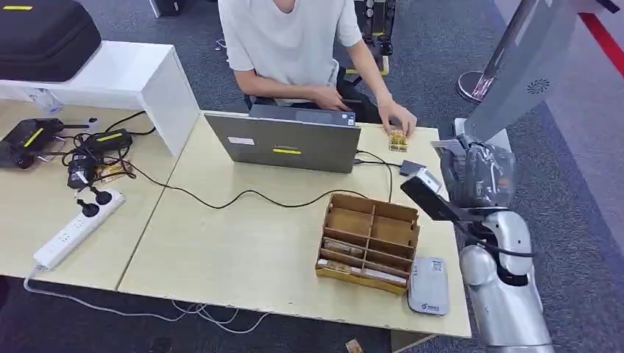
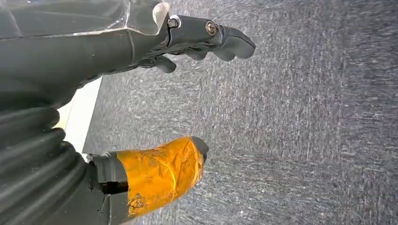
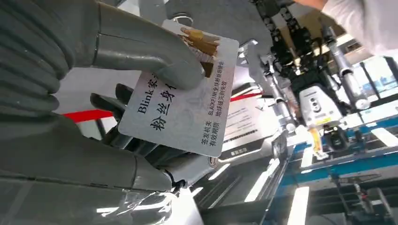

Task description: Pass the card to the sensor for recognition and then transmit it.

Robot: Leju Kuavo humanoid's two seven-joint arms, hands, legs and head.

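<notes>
My right hand [image 1: 482, 173] is raised off the table's right edge, above and beyond the grey card sensor [image 1: 429, 285], which lies flat at the front right corner. The right wrist view shows this hand [image 3: 84, 154] holding a white card [image 3: 197, 117] with dark print. The thumb [image 3: 141, 49] presses on the card's face and the fingers lie behind it. My left hand [image 2: 141, 61] hangs over grey carpet with nothing in it. Its fingers [image 2: 220, 40] are apart from an orange-taped thumb [image 2: 159, 173].
A wooden divided box [image 1: 369, 241] with cards stands just left of the sensor on the light table [image 1: 243, 250]. A person [image 1: 287, 44] sits behind a grey laptop [image 1: 287, 141], one hand [image 1: 397, 118] by a small gold card [image 1: 398, 140]. A power strip [image 1: 77, 228] and cables lie left.
</notes>
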